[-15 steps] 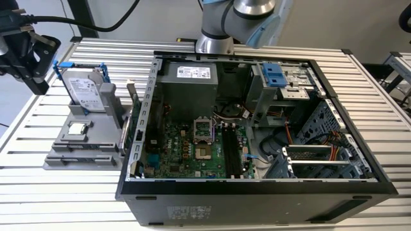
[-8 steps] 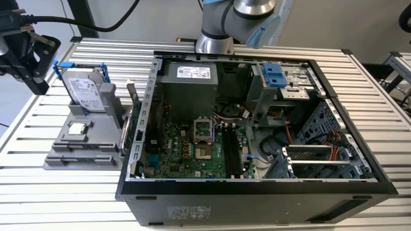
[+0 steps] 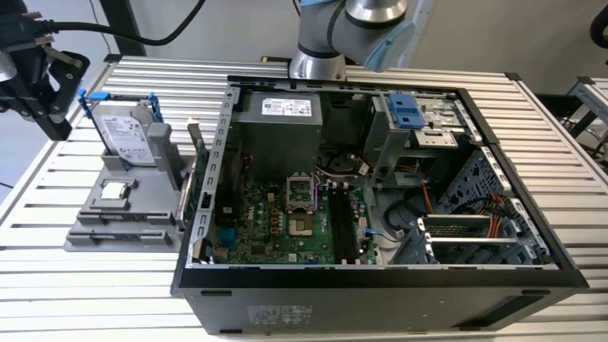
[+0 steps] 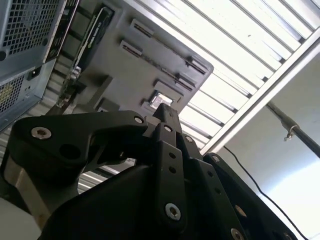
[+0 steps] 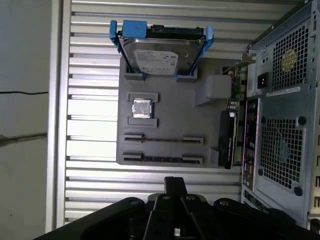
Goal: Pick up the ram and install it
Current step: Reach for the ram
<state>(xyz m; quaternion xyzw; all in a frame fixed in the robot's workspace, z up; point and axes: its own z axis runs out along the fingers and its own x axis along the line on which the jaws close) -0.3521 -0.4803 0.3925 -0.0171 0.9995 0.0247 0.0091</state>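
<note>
The gray holder (image 5: pixel 170 125) sits on the slatted table (image 3: pixel 95 299), with bare slats toward the table's edge and the open computer case (image 3: pixel 380 288) on its other side. The ram (image 5: pixel 162 159) lies in the holder's end slot, farthest from the hard drive (image 5: pixel 159 55). The gripper (image 5: pixel 175 181) hangs above, jaws together and empty.

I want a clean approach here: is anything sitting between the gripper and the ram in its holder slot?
Nothing visible does. In the first wrist view the ram stands on edge in the gray holder, uncovered, with only open space between it and the gripper.
</note>
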